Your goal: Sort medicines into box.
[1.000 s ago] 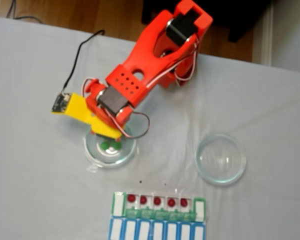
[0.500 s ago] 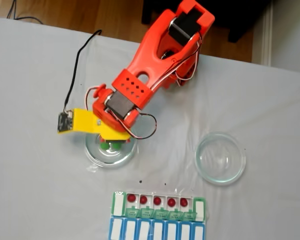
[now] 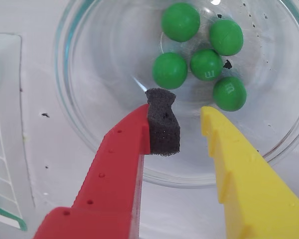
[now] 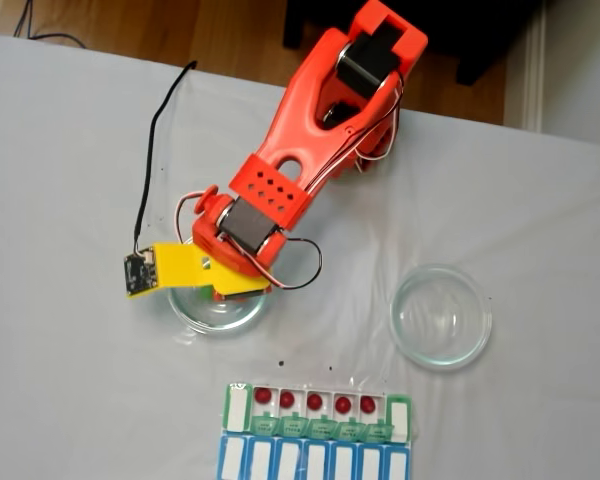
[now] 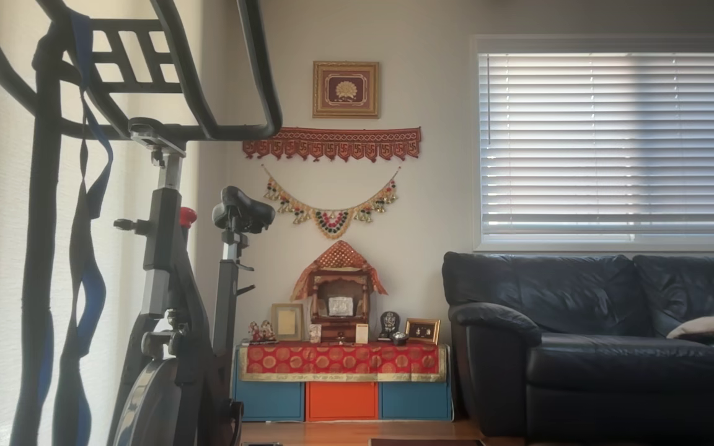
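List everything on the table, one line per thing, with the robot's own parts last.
Green medicines: five, glossy green, in the glass dish under the arm.
Red medicines: five, dark red, one in each of five open compartments of the box.
Box: one, green-lidded, at the table's near edge in the fixed view.
Blue-lidded row: one, just below the box.
Glass dishes: two, clear; one under the arm, one to its right.
Table: white.
Gripper: one red jaw with a black foam pad, one yellow jaw, open above the dish.
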